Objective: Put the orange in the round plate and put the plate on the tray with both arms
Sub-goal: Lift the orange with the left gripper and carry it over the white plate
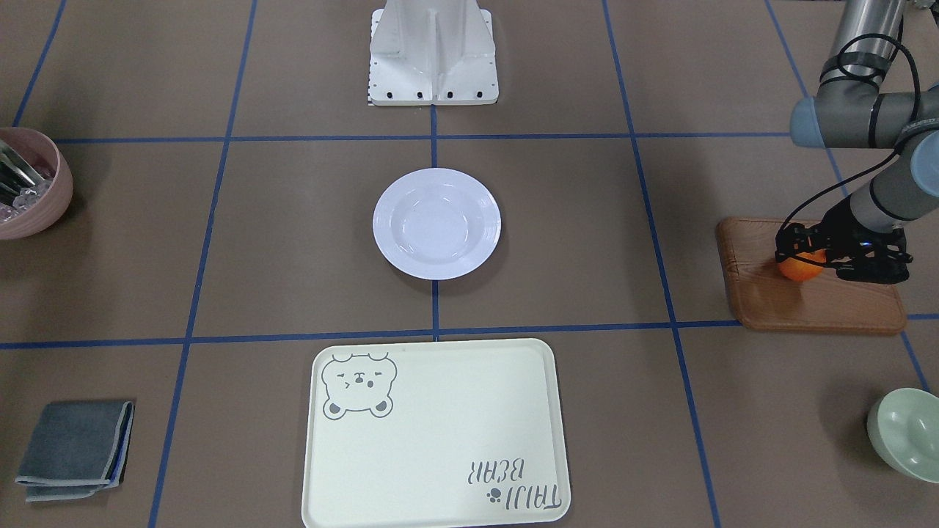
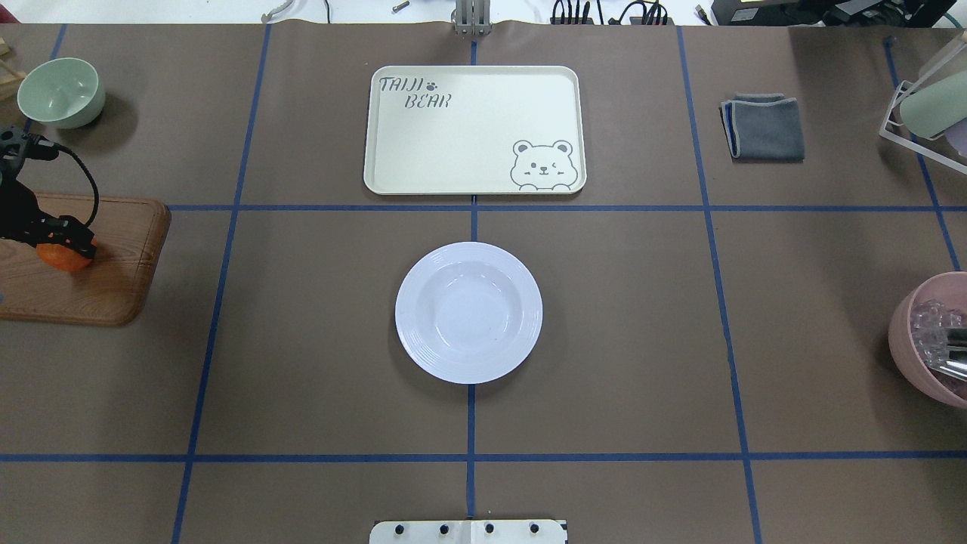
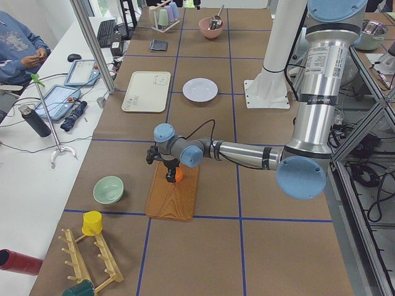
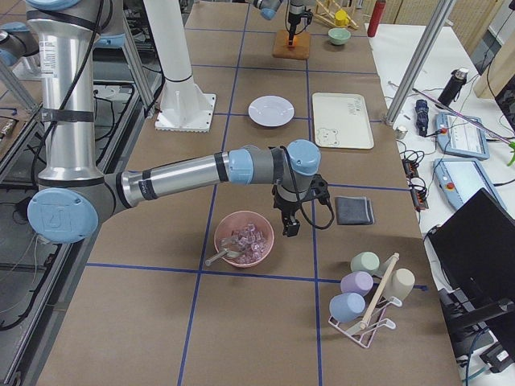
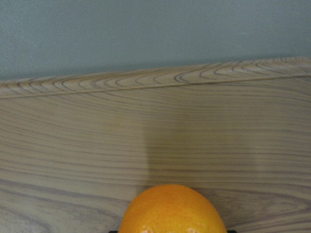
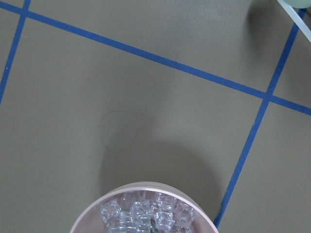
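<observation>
Left gripper (image 1: 803, 253) is down on the orange (image 1: 801, 268), fingers closed on either side of it. The fruit is resting on the wooden board (image 1: 821, 301) at the left end of the table (image 1: 587, 220), near the board's back edge. The left wrist cam shows the orange up close at the bottom centre with wood grain behind and dark fingertip bits hard against both its sides. The front & overhead cams only show the black fingers draped over its top.

Plate (image 1: 437, 224) sits mid-table, well apart from the board. Tray (image 1: 440, 433) lies just beyond it on the far side from the robot base, not touching it.

Right gripper (image 4: 288, 225) shows only in the right side cam, hanging low just beside the pink bowl (image 4: 244, 239); can't tell if it's open or closed. Its wrist cam looks down at the bowl rim & ice cubes (image 6: 141, 216) inside.

Other bits: green bowl (image 1: 906, 433) near the board, towards the table's far side, off the line to the plate. Grey cloth (image 1: 73, 449) is on the right side, level with the tray. Cup rack (image 4: 374, 293) is at the right end.
</observation>
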